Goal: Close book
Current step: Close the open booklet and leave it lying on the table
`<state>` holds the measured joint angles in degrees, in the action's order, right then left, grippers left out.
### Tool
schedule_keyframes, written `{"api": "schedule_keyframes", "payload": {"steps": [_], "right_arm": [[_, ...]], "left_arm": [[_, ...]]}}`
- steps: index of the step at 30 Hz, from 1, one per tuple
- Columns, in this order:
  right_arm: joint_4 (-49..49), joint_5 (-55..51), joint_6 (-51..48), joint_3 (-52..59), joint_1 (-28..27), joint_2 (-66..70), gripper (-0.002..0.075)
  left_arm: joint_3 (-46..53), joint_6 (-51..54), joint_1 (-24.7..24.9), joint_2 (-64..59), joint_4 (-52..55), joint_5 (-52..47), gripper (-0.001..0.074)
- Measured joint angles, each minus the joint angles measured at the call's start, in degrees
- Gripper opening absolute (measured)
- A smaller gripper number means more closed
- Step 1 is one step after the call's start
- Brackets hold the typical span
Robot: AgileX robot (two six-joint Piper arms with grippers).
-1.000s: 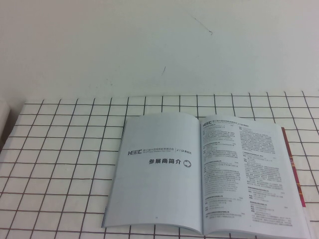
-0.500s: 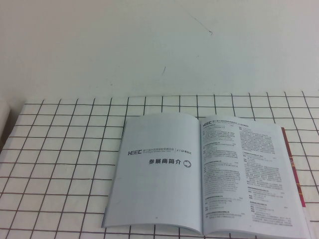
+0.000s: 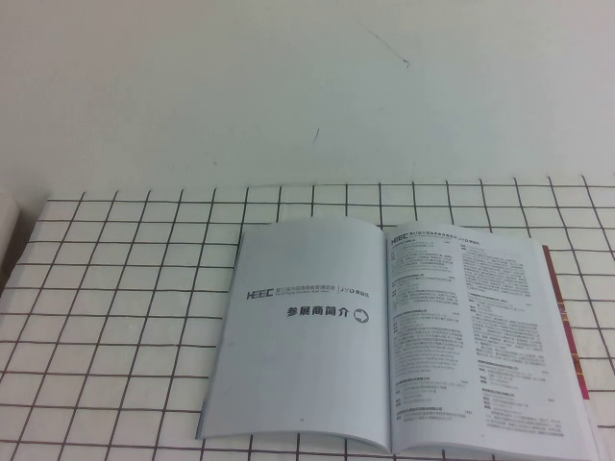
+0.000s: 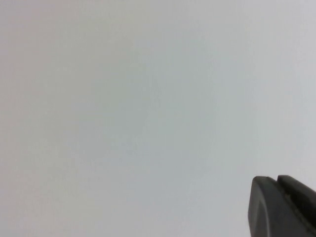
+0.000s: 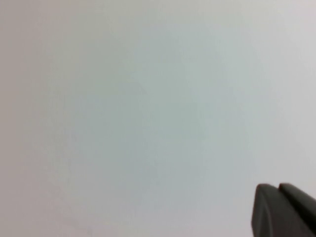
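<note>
1. Left claw: only a dark corner of it shows in its own wrist view, against a blank pale surface. It is nowhere over the table in the high view. Spread or pressed together, I cannot tell.
2. Right claw: the same, a dark corner against blank pale surface, absent from the high view, state not readable.
3. Step, as I judge it: the very start. Nothing touches the book; the closing has not begun.
4. Next move calls for an arm to come in, get under one outer page edge and swing that half over the spine. The thin, flat paper looks awkward to lift.
5. The book lies open on the checked table, toward the near right.
6. Left page: one printed heading. Right page: dense small print. A red strip peeks past its outer edge.
</note>
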<state>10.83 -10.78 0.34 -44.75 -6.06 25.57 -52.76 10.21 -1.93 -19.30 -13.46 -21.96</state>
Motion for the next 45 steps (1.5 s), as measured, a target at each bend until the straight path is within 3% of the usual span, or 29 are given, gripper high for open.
{"api": "schedule_keyframes", "payload": {"steps": [3,6,9,14,23,30,34,39,45], "right_arm": [[1.7,-9.3,0.2,1.0,1.9,3.8,-0.0003],[4.6,-16.1,-0.3,2.9,4.9,7.0,-0.0003],[5.6,-20.9,-4.6,4.8,7.0,10.6,-0.0003],[8.5,-26.1,-14.3,5.9,7.5,15.2,-0.0003],[25.1,-26.9,-22.9,5.9,7.6,22.0,-0.0003],[40.0,-31.4,-48.4,3.9,7.8,33.1,-0.0003],[42.0,-34.6,-53.3,-0.5,7.8,41.3,-0.0003],[42.1,-35.2,-54.6,-5.2,10.3,47.3,-0.0003],[36.0,-29.0,-50.1,-8.1,20.4,50.6,-0.0003]], "left_arm": [[0.9,-1.3,0.0,-5.3,0.4,-11.9,-0.0003],[4.4,-8.3,1.3,-9.3,0.1,-16.1,-0.0003],[7.7,-14.1,3.8,-12.5,1.1,-15.5,-0.0003],[9.0,-13.9,6.2,-14.8,7.9,-13.2,-0.0003],[9.0,-13.9,9.8,-19.0,11.6,-2.5,-0.0003],[9.0,-15.0,11.4,-26.2,12.1,0.0,-0.0003],[9.0,-16.0,11.4,-32.5,9.9,-0.8,-0.0003],[9.0,-9.6,11.4,-40.5,2.0,-1.8,-0.0003],[7.1,5.2,11.4,-50.9,-11.7,-4.7,-0.0003]]}}
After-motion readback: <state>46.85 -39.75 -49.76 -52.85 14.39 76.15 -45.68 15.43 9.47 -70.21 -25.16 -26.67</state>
